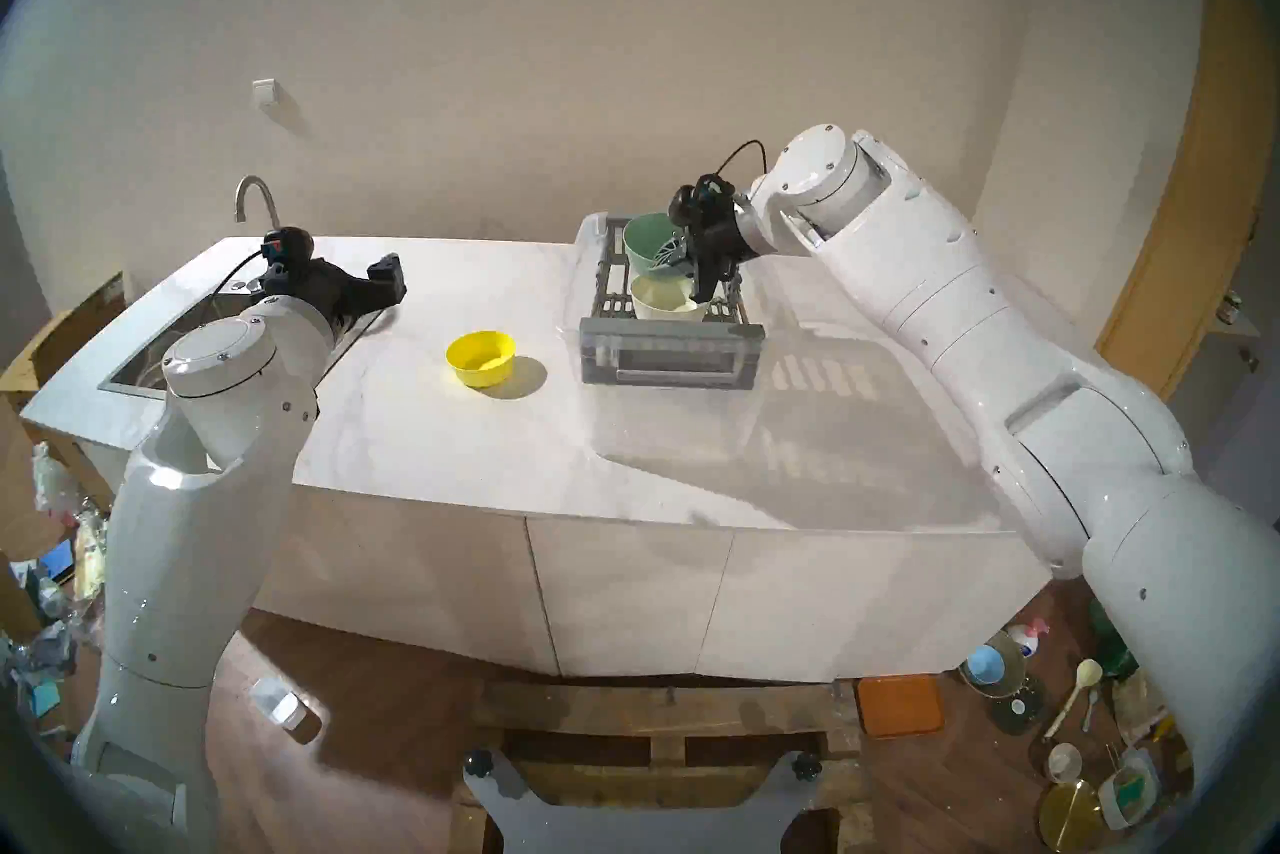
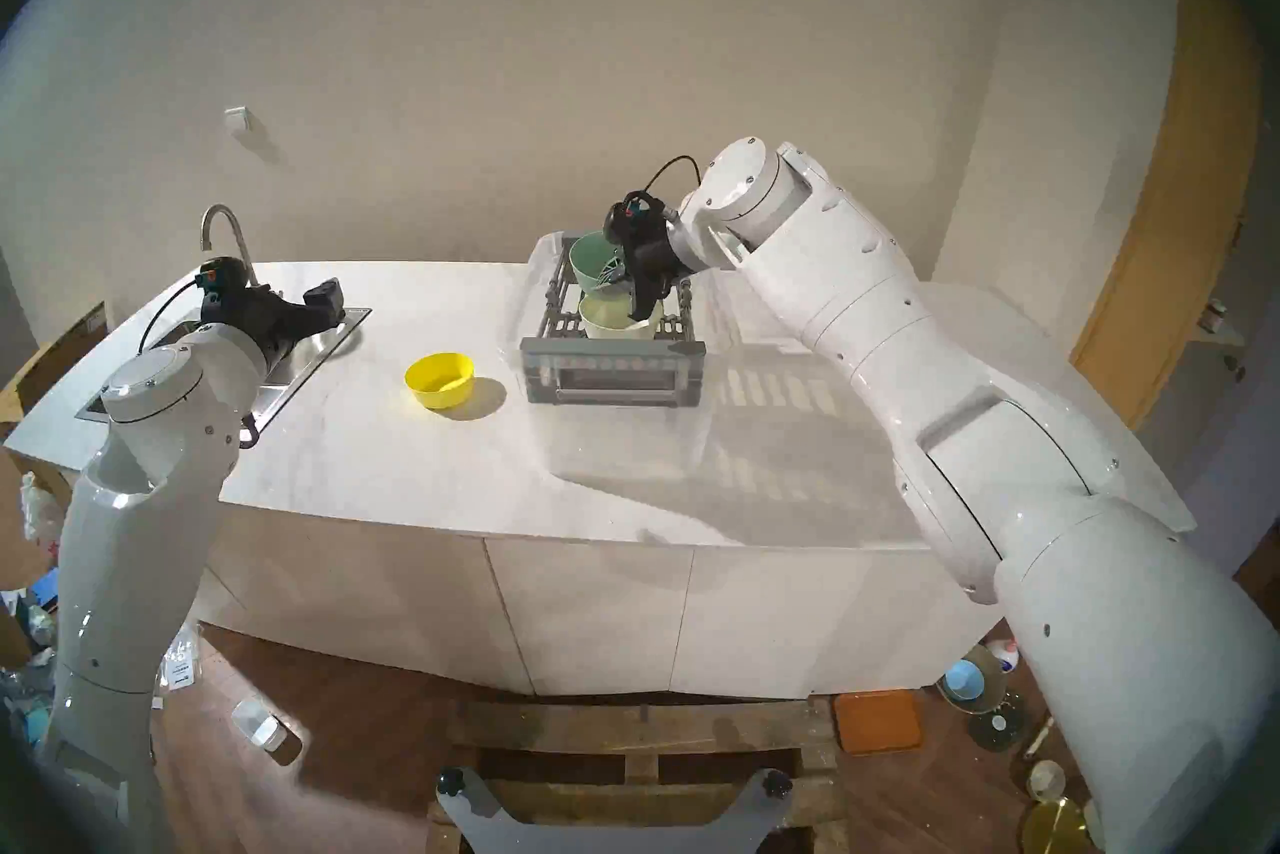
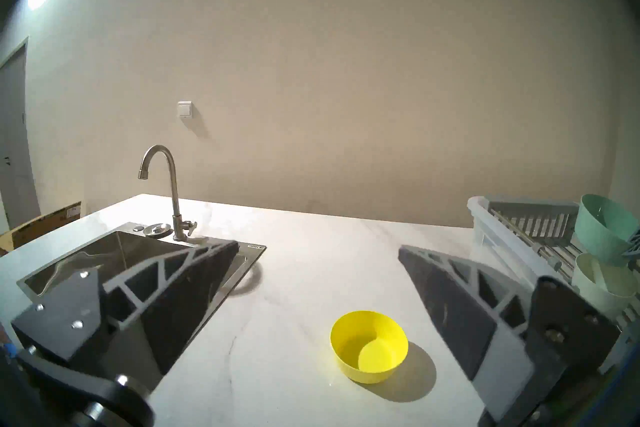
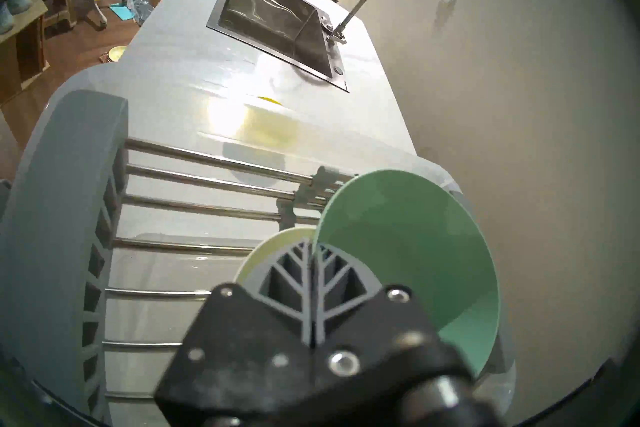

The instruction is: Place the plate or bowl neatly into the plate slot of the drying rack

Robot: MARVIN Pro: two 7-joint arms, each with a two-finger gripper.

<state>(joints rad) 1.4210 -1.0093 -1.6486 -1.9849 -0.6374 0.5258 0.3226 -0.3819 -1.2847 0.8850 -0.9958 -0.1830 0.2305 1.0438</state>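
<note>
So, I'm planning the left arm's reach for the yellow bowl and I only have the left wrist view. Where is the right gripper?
Observer: The right gripper is over the drying rack, with its fingertips down at the rim of the green bowl.
Operator: Open or shut?
Observer: Shut. The right wrist view shows its fingers pressed together. I can't tell whether they pinch a rim.
Operator: And where is my arm, seen from outside?
Observer: The left gripper hangs above the worktop near the sink rim, well apart from the yellow bowl.
</note>
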